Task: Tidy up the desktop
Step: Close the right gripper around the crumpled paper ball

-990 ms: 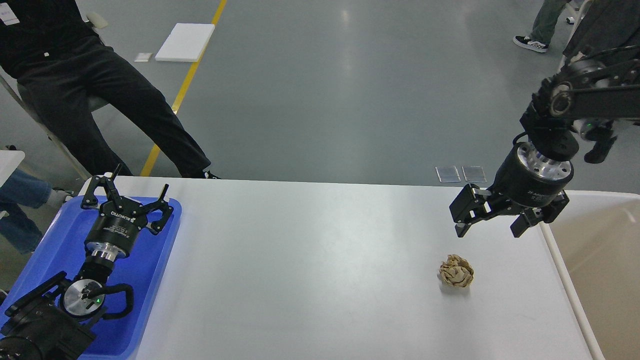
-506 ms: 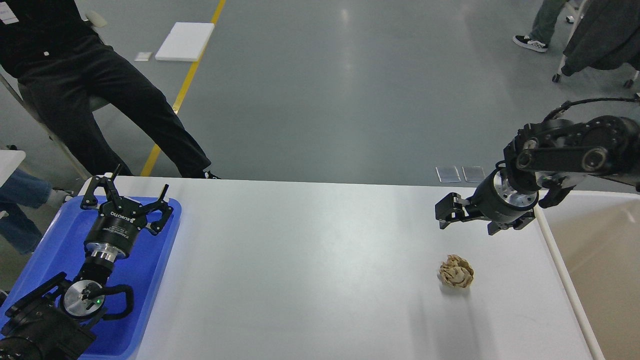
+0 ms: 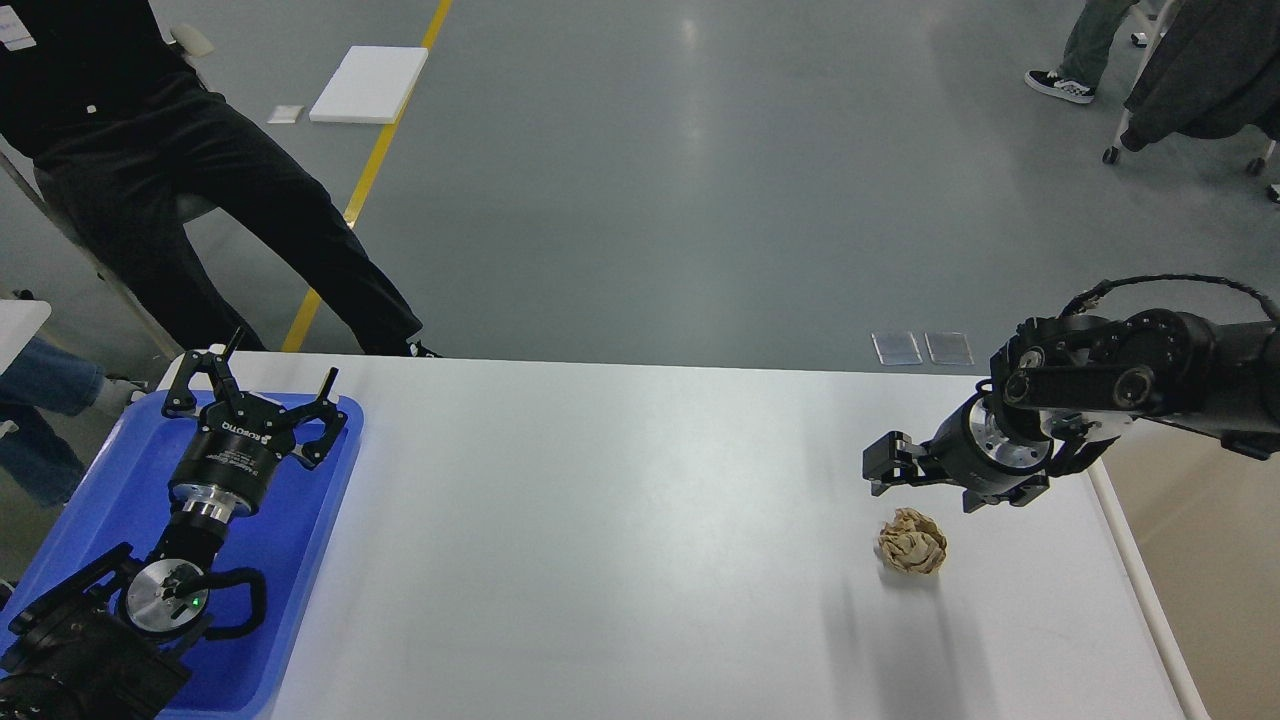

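Note:
The white desktop [image 3: 620, 540] fills the lower part of the head view. A crumpled brown paper ball [image 3: 912, 541] lies on it at the right. My right gripper [image 3: 928, 484] hangs just above and behind the ball, pointing down and left, fingers spread apart and empty, not touching it. My left gripper [image 3: 255, 398] is open and empty, hovering over the blue tray [image 3: 90, 500] at the left edge of the desktop.
A cream-rimmed beige bin [image 3: 1135, 570] stands against the desktop's right edge. A person in black [image 3: 200, 190] stands beyond the far left corner. A white foam board [image 3: 368, 84] lies on the grey floor.
My right arm has come down and moved forward and left, bringing the open gripper from high near the bin to just above the paper ball. The left arm and the ball have not moved.

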`<action>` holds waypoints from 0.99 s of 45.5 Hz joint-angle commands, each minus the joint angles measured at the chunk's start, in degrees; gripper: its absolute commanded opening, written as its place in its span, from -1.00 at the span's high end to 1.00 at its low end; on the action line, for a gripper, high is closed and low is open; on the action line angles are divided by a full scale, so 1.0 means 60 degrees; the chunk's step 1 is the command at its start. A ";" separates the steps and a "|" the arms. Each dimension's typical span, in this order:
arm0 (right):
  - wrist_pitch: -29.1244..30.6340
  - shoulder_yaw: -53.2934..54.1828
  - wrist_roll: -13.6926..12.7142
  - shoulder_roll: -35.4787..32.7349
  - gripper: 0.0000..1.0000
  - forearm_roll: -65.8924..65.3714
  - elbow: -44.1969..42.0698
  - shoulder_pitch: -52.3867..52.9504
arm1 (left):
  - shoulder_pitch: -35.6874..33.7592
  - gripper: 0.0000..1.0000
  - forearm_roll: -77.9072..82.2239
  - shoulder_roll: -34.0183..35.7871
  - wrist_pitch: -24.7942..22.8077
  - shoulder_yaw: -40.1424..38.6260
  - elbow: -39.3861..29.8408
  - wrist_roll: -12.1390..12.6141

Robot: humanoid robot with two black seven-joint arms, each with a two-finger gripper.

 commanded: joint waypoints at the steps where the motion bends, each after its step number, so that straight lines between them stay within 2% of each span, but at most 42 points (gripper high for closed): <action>1: -0.0445 0.0185 0.0003 0.0243 -1.00 0.0032 -0.0610 -0.0861 | 0.0000 -0.98 0.0000 0.0004 -0.0001 0.0001 0.0000 0.0001; 14: -0.1485 0.0947 -0.0011 0.0594 -1.00 0.0002 -0.1987 -0.2151 | 0.0000 -0.98 0.0000 0.0004 -0.0001 0.0001 0.0000 0.0001; 27: -0.1500 0.0830 -0.0011 0.0638 -1.00 -0.0275 -0.2222 -0.2532 | 0.0000 -0.98 0.0000 0.0004 -0.0001 0.0001 0.0000 0.0001; 38: -0.1515 0.0683 0.0003 0.1019 -1.00 -0.2032 -0.3042 -0.3234 | 0.0000 -0.98 0.0000 0.0004 0.0014 0.0001 0.0000 0.0001; 45: -0.1530 0.0727 0.0003 0.1297 -1.00 -0.2093 -0.3189 -0.3499 | 0.0000 -0.98 0.0000 0.0004 -0.0001 0.0001 0.0000 0.0001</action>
